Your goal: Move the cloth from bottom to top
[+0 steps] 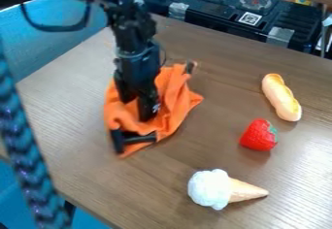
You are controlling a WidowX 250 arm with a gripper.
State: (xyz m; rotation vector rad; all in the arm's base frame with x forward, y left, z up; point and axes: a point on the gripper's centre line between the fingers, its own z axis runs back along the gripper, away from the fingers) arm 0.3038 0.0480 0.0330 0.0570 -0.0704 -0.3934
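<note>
Orange cloth point(179, 106) beneath the tool point(148, 107), inward from the tabletop's point(214, 102) left corner.
The tool hides the cloth's middle; it is spread, not pinching. The arm point(133, 43), base cut off, hangs steeply down. Beyond the far edge, a case point(220, 17) bears a square code label point(250, 19).

The orange cloth point(179, 98) lies crumpled on the brown table point(136, 189), left of the table's middle in the camera view and in from its left edge. Raised folds run through it, one corner pointing right, another toward the table's near edge.
</note>
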